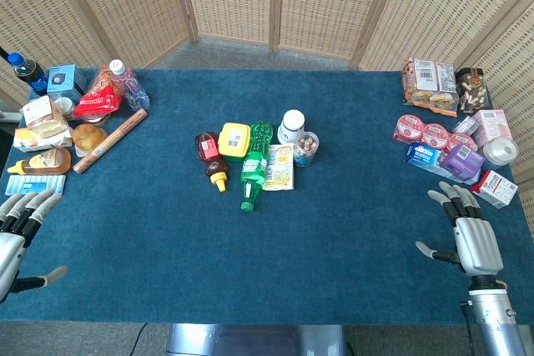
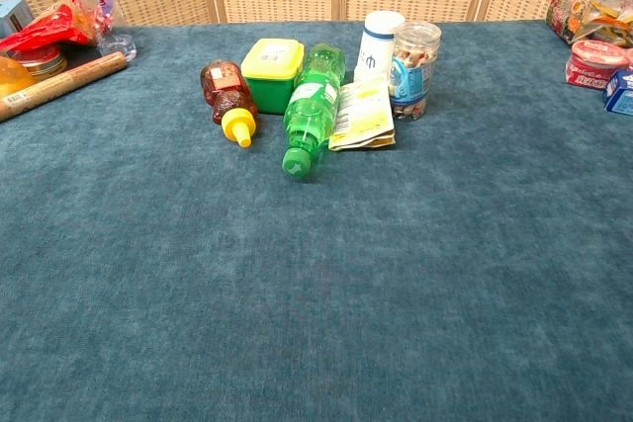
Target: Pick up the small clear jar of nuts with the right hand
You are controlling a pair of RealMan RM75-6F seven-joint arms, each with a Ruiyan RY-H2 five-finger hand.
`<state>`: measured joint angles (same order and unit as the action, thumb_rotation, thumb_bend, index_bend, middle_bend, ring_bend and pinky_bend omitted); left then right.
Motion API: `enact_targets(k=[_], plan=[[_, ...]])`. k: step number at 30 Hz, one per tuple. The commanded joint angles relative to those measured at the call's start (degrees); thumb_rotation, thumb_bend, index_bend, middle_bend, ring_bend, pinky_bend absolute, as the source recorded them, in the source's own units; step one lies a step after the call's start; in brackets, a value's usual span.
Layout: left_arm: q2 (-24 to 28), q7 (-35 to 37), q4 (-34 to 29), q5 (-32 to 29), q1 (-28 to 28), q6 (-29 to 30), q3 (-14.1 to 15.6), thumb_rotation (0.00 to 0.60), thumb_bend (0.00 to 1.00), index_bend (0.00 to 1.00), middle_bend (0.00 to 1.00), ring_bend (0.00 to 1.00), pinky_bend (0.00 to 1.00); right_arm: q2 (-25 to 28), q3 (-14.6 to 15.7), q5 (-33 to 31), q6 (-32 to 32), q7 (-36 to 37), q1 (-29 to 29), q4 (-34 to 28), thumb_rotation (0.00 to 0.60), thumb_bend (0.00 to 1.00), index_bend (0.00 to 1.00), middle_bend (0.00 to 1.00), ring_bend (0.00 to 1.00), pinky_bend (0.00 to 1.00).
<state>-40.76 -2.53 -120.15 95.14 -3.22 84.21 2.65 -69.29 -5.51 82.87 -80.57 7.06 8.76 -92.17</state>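
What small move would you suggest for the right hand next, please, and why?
Probably a reach forward and to the left toward the small clear jar of nuts. The right hand rests open near the table's right edge, well short of the jar. The jar stands upright beside the white bottle, with bare cloth on its right side, which suggests approaching from there.

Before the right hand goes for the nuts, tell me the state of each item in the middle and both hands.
Nut jar: upright, lid on.
White bottle: upright, capped.
Green bottle: lying down, capped.
Honey bottle: lying down, capped.
Yellow-lidded box: closed.
Left hand: open, empty.
Right hand: open, empty.
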Motion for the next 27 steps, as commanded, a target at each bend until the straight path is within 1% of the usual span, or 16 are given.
enact_targets(k=[1, 7, 12, 22, 27], plan=[[-0.02, -0.06, -0.01, 0.05, 0.01, -0.04, 0.04, 0.6, 0.0, 0.0, 0.0, 0.0, 0.0, -0.05, 0.03, -0.09, 0.18, 0.1, 0.03, 0.08, 0.6, 0.0, 0.17, 0.0, 0.0, 0.0], [-0.02, -0.11, -0.07, 0.1, 0.07, 0.18, -0.04, 0.6, 0.0, 0.0, 0.0, 0.0, 0.0, -0.46, 0.02, -0.26, 1.29, 0.45, 0.54, 0.45, 0.6, 0.0, 0.18, 0.0, 0.0, 0.0], [-0.04, -0.04, 0.16, -0.67, 0.04, 0.11, -0.23, 0.6, 0.0, 0.0, 0.0, 0.0, 0.0, -2.66, -0.91, -1.25, 5.34, 3.28, 3.11, 1.95, 0.6, 0.0, 0.17, 0.0, 0.0, 0.0], [-0.82, -0.97, 0.79, -2.69, -0.57, -0.99, -0.82, 0.6, 0.0, 0.0, 0.0, 0.0, 0.0, -8.57, -5.75, -5.75, 17.08, 5.21, 12.64, 6.21, 0.6, 0.0, 0.17, 0.0, 0.0, 0.0], [-1.12, -0.82, 1.22, -3.83, -0.92, -1.7, -1.05, 0.6, 0.0, 0.0, 0.0, 0.0, 0.0, -11.96, -8.04, -8.54, 22.14, 6.77, 17.05, 9.82, 0.6, 0.0, 0.17, 0.0, 0.0, 0.0]])
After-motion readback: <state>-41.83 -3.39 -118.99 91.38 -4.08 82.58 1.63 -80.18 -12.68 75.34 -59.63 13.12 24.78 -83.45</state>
